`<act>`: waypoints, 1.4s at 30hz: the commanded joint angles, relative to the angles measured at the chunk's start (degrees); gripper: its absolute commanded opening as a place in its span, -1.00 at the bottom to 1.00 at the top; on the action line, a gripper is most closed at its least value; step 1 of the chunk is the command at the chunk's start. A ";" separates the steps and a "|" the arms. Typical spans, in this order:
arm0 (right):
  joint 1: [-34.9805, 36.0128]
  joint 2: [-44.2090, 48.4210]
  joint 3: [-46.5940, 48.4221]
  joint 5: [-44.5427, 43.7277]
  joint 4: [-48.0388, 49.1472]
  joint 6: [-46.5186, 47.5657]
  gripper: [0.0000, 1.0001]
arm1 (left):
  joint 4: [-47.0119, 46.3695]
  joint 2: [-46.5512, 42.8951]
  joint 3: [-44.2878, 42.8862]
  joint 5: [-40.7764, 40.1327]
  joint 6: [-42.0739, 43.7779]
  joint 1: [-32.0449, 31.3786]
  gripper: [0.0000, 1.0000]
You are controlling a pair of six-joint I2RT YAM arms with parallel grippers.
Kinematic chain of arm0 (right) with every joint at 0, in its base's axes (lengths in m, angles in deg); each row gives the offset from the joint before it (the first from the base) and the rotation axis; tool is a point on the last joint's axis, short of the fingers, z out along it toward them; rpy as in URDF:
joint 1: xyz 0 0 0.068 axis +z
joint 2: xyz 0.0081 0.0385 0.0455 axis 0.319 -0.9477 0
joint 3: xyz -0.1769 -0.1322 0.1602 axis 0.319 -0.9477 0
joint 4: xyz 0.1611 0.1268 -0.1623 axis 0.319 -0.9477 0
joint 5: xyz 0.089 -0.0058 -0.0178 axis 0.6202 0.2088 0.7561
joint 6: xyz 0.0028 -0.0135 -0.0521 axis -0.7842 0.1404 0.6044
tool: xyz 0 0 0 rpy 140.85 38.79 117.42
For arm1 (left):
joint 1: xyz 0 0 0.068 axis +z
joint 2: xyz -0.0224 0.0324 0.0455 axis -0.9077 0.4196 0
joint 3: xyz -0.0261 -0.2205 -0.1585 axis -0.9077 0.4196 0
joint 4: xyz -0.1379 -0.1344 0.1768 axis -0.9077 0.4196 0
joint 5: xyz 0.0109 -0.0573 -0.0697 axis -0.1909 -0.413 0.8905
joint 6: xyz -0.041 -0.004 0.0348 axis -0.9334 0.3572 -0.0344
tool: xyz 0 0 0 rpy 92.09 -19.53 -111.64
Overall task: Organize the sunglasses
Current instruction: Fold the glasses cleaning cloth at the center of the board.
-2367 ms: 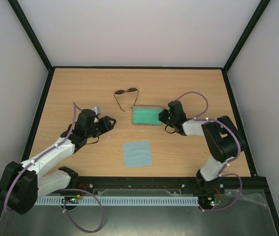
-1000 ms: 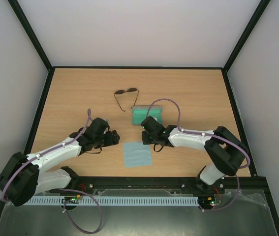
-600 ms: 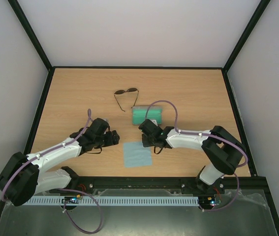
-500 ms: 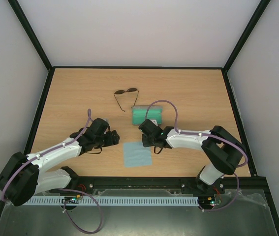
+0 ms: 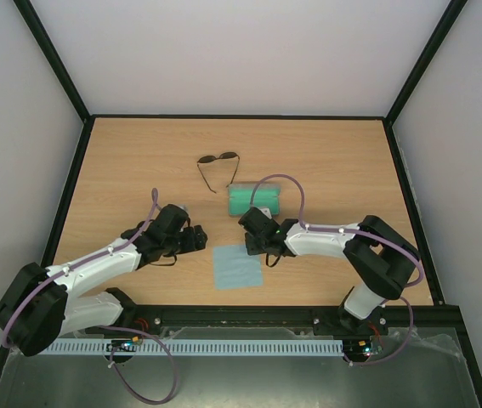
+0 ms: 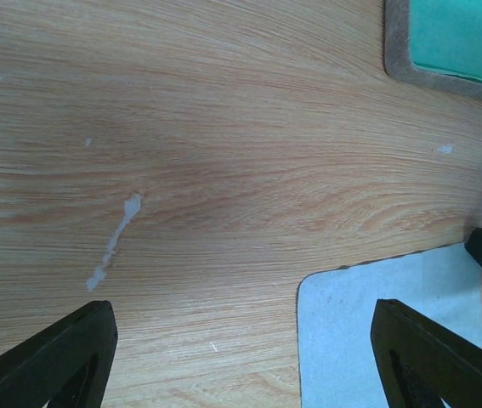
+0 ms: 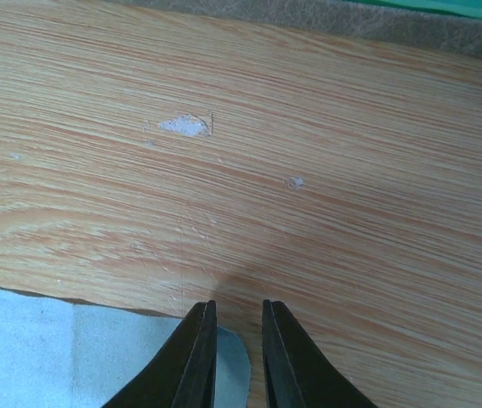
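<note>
The sunglasses (image 5: pixel 217 161), thin dark frame and brownish lenses, lie unfolded on the table behind the open grey case (image 5: pixel 254 200) with its green lining. Both grippers are away from them, at the light blue cloth (image 5: pixel 237 266). My left gripper (image 5: pixel 199 238) is wide open just left of the cloth's far left corner (image 6: pixel 377 327). My right gripper (image 5: pixel 252 246) hangs low over the cloth's far right corner (image 7: pixel 53 340), its jaws a narrow gap apart (image 7: pixel 239 340) with the corner's tip lying flat between them. The sunglasses show in neither wrist view.
The case's edge shows at the top right of the left wrist view (image 6: pixel 445 51) and along the top of the right wrist view (image 7: pixel 351 19). Black frame rails and white walls border the wooden table (image 5: pixel 138 161).
Since 2.4 s ago the right gripper left the case's right side and came forward-left to the cloth's corner. The left gripper moved right toward the cloth. Hardly any motion in the last half second.
</note>
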 commanded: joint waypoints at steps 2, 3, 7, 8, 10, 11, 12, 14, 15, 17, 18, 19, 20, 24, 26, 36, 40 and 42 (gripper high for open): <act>0.84 -0.65 -0.77 -0.91 -0.37 0.13 -0.67 | -0.47 0.19 1.02 -0.44 -0.63 -0.43 0.68; 1.02 -0.52 -0.86 -0.92 -0.51 0.12 -0.67 | -0.47 0.19 1.02 -0.44 -0.65 -0.50 0.68; 1.63 -0.16 -1.24 -1.10 -0.88 -0.01 -0.68 | -0.56 0.27 1.01 -0.52 -0.81 -0.73 0.67; 1.72 -0.11 -1.41 -1.14 -0.96 -0.05 -0.68 | -0.57 0.23 1.02 -0.60 -0.82 -0.82 0.67; 2.02 0.03 -1.68 -1.27 -1.00 -0.21 -0.70 | -0.56 0.19 1.10 -0.69 -1.00 -0.99 0.67; 2.14 0.20 -1.83 -1.32 -1.04 -0.41 -0.71 | -0.56 0.19 1.11 -0.74 -1.04 -1.08 0.67; 2.26 0.32 -2.02 -1.35 -1.05 -0.49 -0.72 | -0.58 0.19 1.11 -0.78 -1.08 -1.12 0.66; 2.39 0.61 -2.46 -1.35 -0.96 -0.71 -0.74 | -0.56 0.19 1.10 -0.86 -1.17 -1.28 0.67; 2.40 0.62 -2.61 -1.44 -0.96 -0.76 -0.75 | -0.63 0.31 1.11 -0.87 -1.26 -1.35 0.67; 2.33 0.58 -2.80 -1.45 -0.88 -0.78 -0.79 | -0.72 0.35 1.11 -0.96 -1.37 -1.47 0.67; 2.38 0.59 -2.83 -1.45 -0.83 -0.76 -0.82 | -0.73 0.36 1.11 -0.96 -1.40 -1.55 0.66; 2.40 0.63 -2.91 -1.49 -0.79 -0.77 -0.84 | -0.74 0.44 1.13 -0.92 -1.44 -1.63 0.66; 2.40 0.60 -3.00 -1.57 -0.78 -0.85 -0.87 | -0.81 0.46 1.13 -1.02 -1.48 -1.72 0.66; 2.35 1.19 -3.28 -2.07 -0.79 -0.99 -0.97 | -0.98 0.92 1.18 -1.05 -1.53 -1.93 0.65; 2.40 1.52 -3.38 -2.79 -0.78 -1.19 -0.97 | -1.09 1.20 1.15 -1.06 -1.53 -2.09 0.65; 0.73 0.99 -0.66 -6.36 -0.64 0.34 -0.97 | -1.70 3.55 0.14 -1.44 -1.45 -2.95 0.59; -0.86 0.99 0.12 -6.48 -0.41 2.04 -0.97 | -1.79 5.07 -1.21 -1.64 -0.95 -3.23 0.49; -1.65 0.84 0.30 -6.10 0.09 2.90 -0.97 | -1.87 6.22 -2.12 -1.89 -0.43 -3.37 0.44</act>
